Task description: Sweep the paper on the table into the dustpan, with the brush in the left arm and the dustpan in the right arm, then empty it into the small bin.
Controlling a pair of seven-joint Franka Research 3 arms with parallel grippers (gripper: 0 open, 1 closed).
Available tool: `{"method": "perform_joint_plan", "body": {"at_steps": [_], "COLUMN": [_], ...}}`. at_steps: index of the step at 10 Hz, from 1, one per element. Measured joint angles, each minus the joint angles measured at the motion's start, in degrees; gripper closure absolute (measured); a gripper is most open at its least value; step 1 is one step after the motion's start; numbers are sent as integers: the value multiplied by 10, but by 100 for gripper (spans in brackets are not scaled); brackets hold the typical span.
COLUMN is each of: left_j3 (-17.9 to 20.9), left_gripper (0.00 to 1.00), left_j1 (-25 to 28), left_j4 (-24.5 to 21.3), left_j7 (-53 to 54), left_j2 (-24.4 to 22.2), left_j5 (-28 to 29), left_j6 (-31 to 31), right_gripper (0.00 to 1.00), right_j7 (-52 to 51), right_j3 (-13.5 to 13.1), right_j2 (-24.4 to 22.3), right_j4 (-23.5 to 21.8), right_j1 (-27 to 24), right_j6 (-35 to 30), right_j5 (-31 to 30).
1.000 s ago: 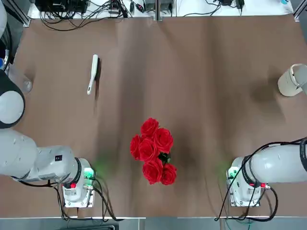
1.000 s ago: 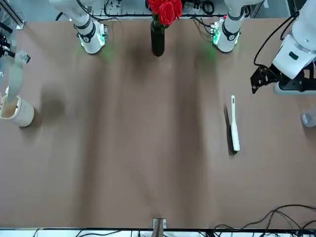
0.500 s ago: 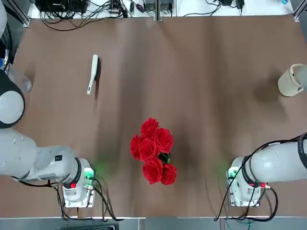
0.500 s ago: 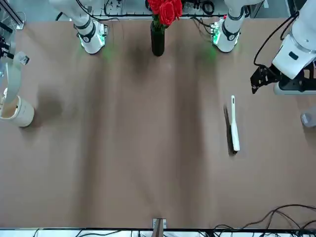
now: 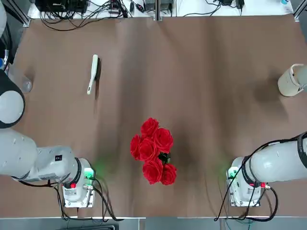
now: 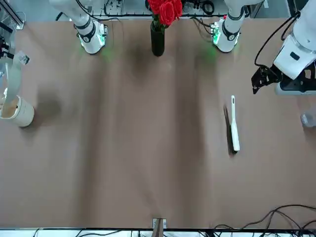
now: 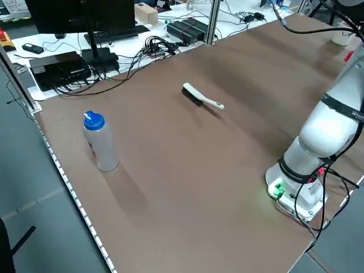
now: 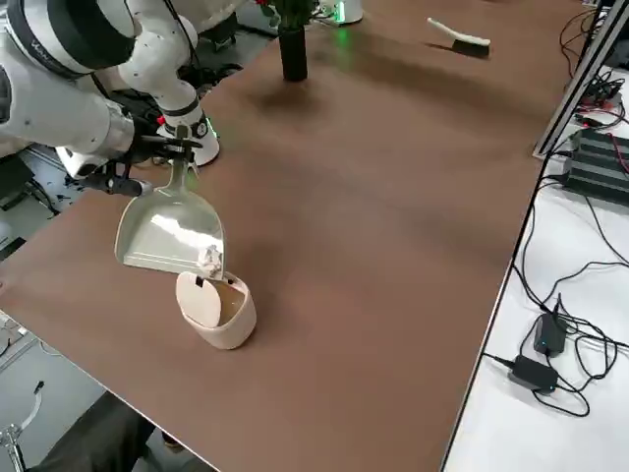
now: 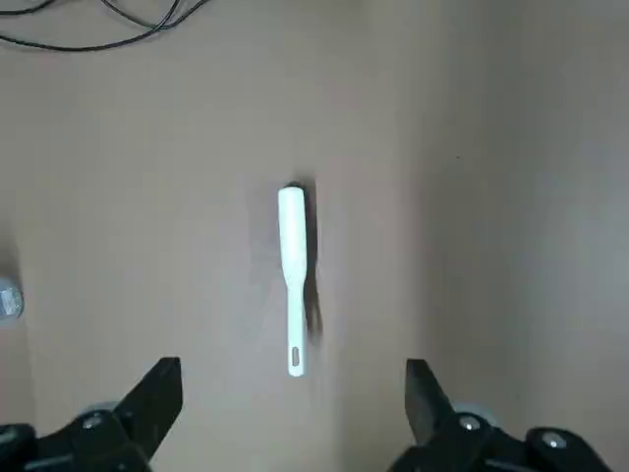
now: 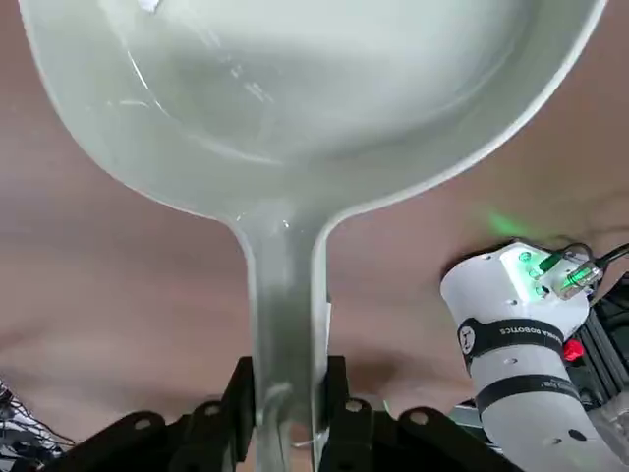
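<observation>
The paper (image 8: 209,260) sits at the lip of the dustpan (image 8: 169,233), tipped just above the small bin (image 8: 218,311); my right pincer (image 8: 175,155) is clamped on its handle. Far from the bin, the brush (image 5: 93,73) lies on the tabletop (image 5: 201,96), my left pincer (image 9: 293,408) spread apart above it.

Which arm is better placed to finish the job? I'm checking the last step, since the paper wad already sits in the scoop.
The right. Its gripper is shut on the dustpan handle, tilting it over the small bin, paper at the lip. The left gripper hangs open above the brush lying on the table.
</observation>
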Motion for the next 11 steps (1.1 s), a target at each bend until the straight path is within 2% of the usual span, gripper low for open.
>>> {"method": "perform_joint_plan", "body": {"at_steps": [5,8,11], "left_j3": [2,2,4], "left_gripper": [0,0,0], "left_j1": [4,2,7], "left_j4": [0,0,4], "left_j7": [0,0,0], "left_j2": [2,7,8], "left_j5": [1,1,1], "left_j6": [0,4,5], "right_gripper": [67,67,67], "right_j7": [-32,-35,-39], "right_j3": [1,0,-1], "right_j2": [30,33,38], "right_j4": [2,36,51], "right_j1": [-1,-1,-3], "right_j6": [-31,-61,-64], "right_j5": [0,-1,-23]}}
